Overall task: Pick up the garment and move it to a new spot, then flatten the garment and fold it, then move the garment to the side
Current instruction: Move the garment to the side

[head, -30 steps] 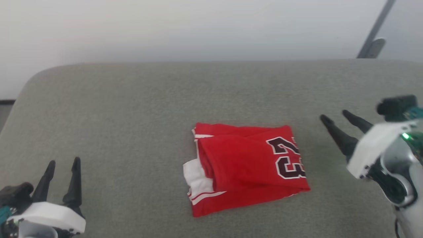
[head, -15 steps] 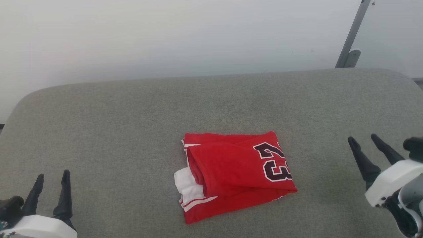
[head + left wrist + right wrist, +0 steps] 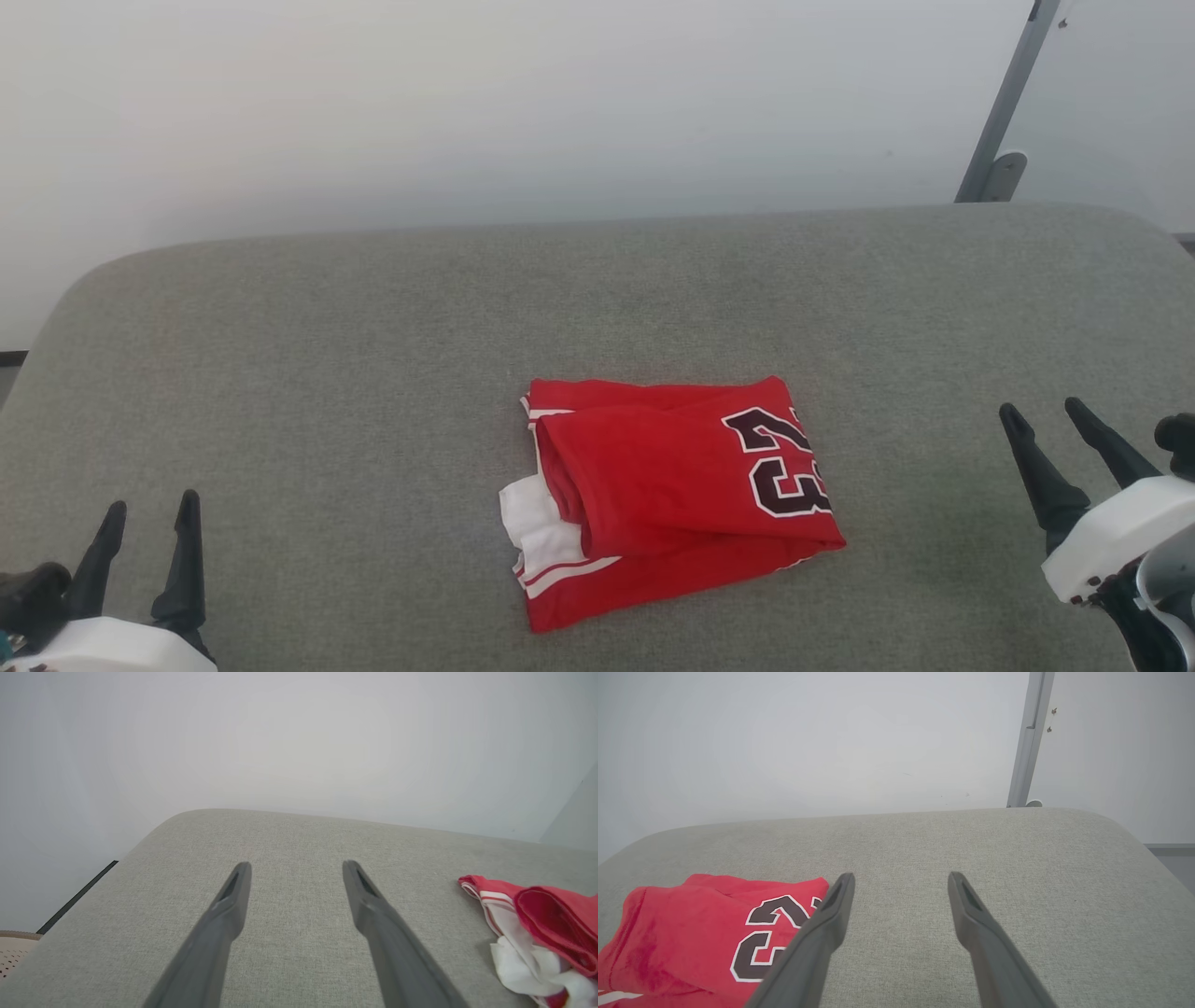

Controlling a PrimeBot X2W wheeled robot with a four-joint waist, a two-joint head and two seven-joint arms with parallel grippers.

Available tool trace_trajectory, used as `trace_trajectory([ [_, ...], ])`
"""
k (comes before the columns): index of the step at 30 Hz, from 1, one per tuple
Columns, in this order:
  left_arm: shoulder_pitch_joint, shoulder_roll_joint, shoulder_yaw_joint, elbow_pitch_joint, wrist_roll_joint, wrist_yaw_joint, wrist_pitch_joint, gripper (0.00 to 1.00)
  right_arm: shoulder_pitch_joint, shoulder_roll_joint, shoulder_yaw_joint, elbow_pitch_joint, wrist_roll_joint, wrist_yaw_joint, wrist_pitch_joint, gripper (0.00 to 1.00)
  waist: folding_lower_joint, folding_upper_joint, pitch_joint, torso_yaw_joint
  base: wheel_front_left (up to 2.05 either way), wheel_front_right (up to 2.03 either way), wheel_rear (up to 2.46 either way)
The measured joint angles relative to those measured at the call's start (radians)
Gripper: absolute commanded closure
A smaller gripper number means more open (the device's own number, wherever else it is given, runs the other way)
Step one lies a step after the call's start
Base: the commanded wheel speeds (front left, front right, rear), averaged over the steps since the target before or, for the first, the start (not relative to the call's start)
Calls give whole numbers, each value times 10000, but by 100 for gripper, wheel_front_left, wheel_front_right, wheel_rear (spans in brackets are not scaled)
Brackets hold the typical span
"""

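Logged right gripper (image 3: 1040, 408) farther from shirt (image 3: 667, 499) than one second back, now out at its 3 o'clock, fingers spread, holding nothing. Found left gripper (image 3: 154, 501) at 9 o'clock of shirt, fingers likewise spread and empty. Saw shirt folded, lying mid-cushion (image 3: 373, 327), number toward 3 o'clock.

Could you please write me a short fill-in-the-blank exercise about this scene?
The garment has been ____ into a compact rectangle on the grey surface.
The number on it reads ____.
The left pincer and the right pincer are both ____, apart from the garment.
Missing words: folded; 23; open.
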State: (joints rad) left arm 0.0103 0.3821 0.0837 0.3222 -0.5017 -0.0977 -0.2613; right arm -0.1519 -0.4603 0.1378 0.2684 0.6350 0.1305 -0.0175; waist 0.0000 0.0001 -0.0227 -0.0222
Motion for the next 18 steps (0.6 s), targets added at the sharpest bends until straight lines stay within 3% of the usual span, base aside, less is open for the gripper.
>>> trace_trajectory([
  [18, 12, -77, -173, 75, 102, -52, 2, 0, 87, 157, 196, -94, 121, 0, 416, 0, 0, 0, 32, 502, 0, 0, 0],
])
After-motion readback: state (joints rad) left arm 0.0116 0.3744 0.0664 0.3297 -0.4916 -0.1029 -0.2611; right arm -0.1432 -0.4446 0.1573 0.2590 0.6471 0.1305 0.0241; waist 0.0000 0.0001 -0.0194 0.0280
